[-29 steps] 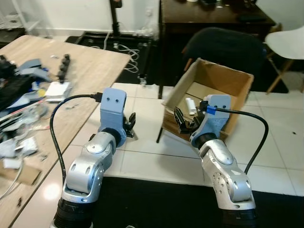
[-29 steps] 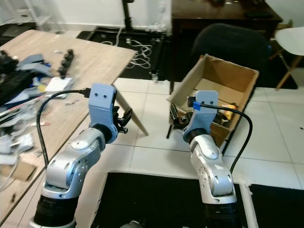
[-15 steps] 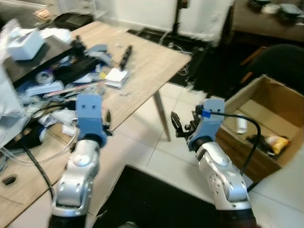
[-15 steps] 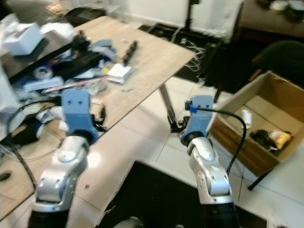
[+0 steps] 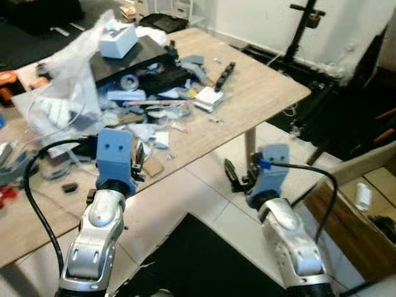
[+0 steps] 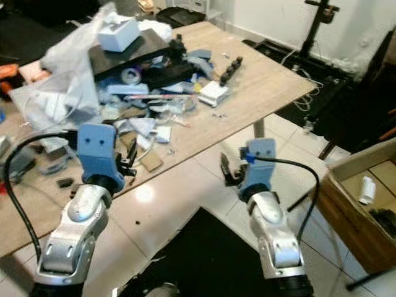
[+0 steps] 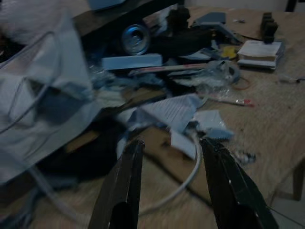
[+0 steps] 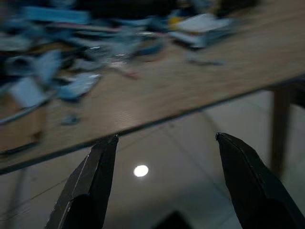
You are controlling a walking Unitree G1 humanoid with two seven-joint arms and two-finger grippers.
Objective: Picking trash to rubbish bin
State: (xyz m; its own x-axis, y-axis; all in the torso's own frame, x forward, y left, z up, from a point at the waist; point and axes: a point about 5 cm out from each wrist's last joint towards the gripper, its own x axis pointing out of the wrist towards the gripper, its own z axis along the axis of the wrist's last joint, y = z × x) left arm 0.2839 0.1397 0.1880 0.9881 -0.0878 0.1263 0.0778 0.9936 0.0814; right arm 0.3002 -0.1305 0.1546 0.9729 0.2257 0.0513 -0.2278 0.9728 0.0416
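A wooden table [image 5: 260, 93] carries a heap of trash: torn paper scraps [image 7: 174, 112], a brown cardboard piece [image 5: 153, 167] and a white cable loop [image 7: 183, 179]. My left gripper [image 5: 137, 162] is open, held just above the table's near edge with the scraps right ahead of its fingers [image 7: 128, 181]. Over the tiled floor beside the table, my right gripper [image 5: 234, 178] is open and empty; its wrist view faces the table edge [image 8: 157, 121]. The brown cardboard box [image 6: 365, 213] that serves as the bin stands on a chair at the far right, with a white item [image 6: 366, 189] inside.
A clear plastic bag [image 5: 62, 102], a white box [image 5: 120, 40] on a black board, a black power strip [image 5: 226, 68] and a white pad [image 5: 210, 99] lie further back on the table. A black stand [image 5: 303, 25] and cables are beyond it. A black mat [image 5: 204, 260] lies at my feet.
The whole view has swung left: the cluttered table now lies ahead and the cardboard box has slid to the right edge. Both grippers remain open and empty.
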